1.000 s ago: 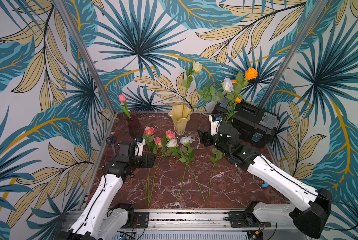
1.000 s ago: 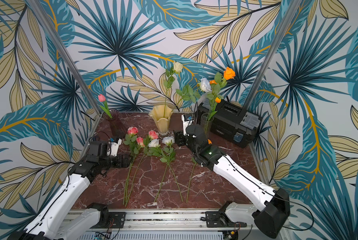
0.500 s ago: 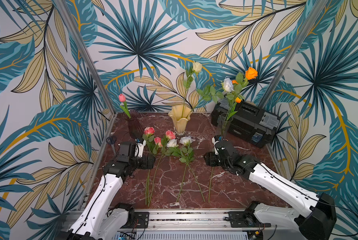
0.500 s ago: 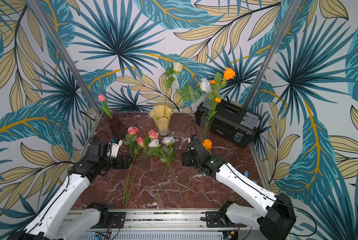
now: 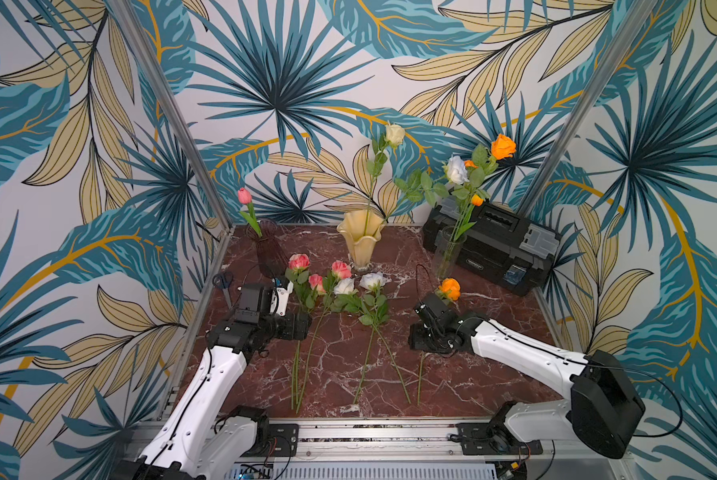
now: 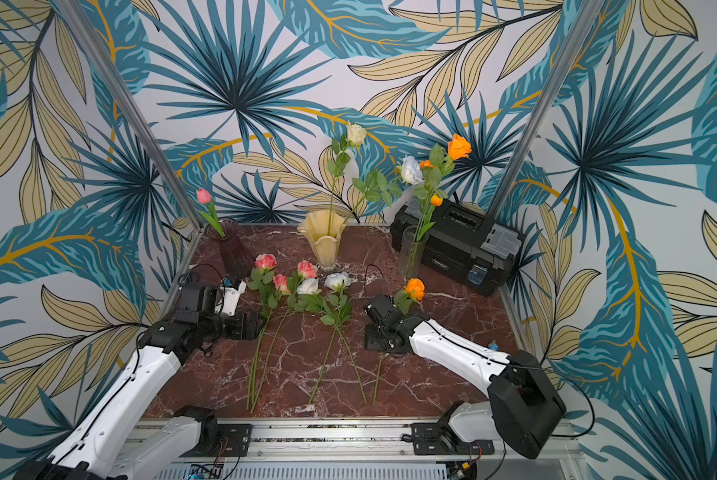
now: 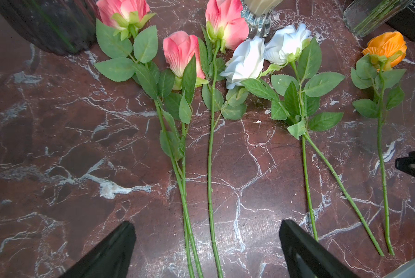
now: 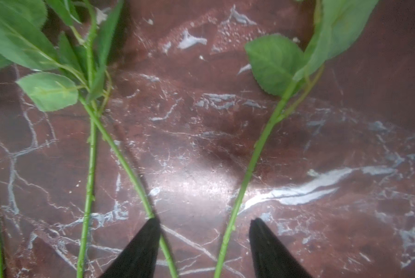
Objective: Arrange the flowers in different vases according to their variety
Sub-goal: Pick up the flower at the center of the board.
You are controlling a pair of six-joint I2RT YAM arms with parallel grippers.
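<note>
The right gripper point(image 8: 205, 219) is low over the red marble table point(image 5: 494, 374). Its jaws are released and stand on both sides of the stem of the lying orange rose point(image 5: 449, 289) — a gap shows on each side, so nothing is grasped. The left gripper point(image 7: 206, 223) hovers at the left of the table, just beside the pink stems, with jaws fully released and holding nothing.

On the table lie, from left to right, three pink roses point(image 5: 298, 262), two white roses point(image 5: 372, 280) and the orange rose, all with heads to the far side. At the far edge stand three vases:
- The dark purple vase point(image 5: 269, 253) is on the left and holds one pink bud point(image 5: 244, 195).
- The cream-yellow vase point(image 5: 363, 245) is in the middle and holds a tall white rose point(image 5: 395, 134).
- The clear glass cylinder point(image 5: 448, 253) is on the right and holds orange flowers point(image 5: 503, 146) — it is just in front of a black toolbox point(image 5: 498, 245)
</note>
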